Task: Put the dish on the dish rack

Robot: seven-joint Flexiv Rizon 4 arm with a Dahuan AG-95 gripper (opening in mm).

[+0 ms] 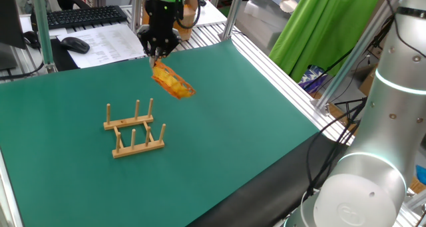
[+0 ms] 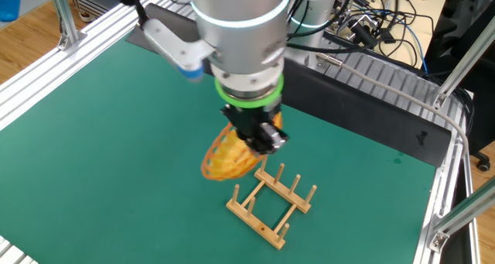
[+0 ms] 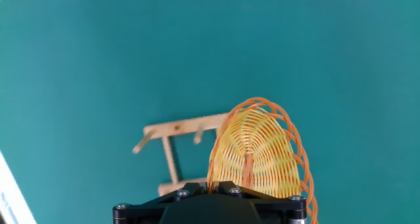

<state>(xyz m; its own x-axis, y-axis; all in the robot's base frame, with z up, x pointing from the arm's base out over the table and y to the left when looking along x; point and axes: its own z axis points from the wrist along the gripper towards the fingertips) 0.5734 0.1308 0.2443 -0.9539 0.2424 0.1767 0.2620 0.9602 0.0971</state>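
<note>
dish (image 1: 174,84): wicker, tilted, airborne | dish rack (image 1: 134,128): upright, empty

The arm reaches steeply downward, its gripper (image 1: 157,56) raised off the surface, jaws clamped on the dish (image 1: 173,82).

i'm looking in on a robotics lab bench, not a kitchen: a green mat (image 1: 219,140) covers a table framed in aluminium extrusion (image 1: 279,67). behind it sit a keyboard (image 1: 83,16), a mouse (image 1: 75,44) and printed papers (image 1: 110,42), and a tangle of cables (image 2: 371,20) runs along the far side, beside a green curtain (image 1: 326,24).
</note>
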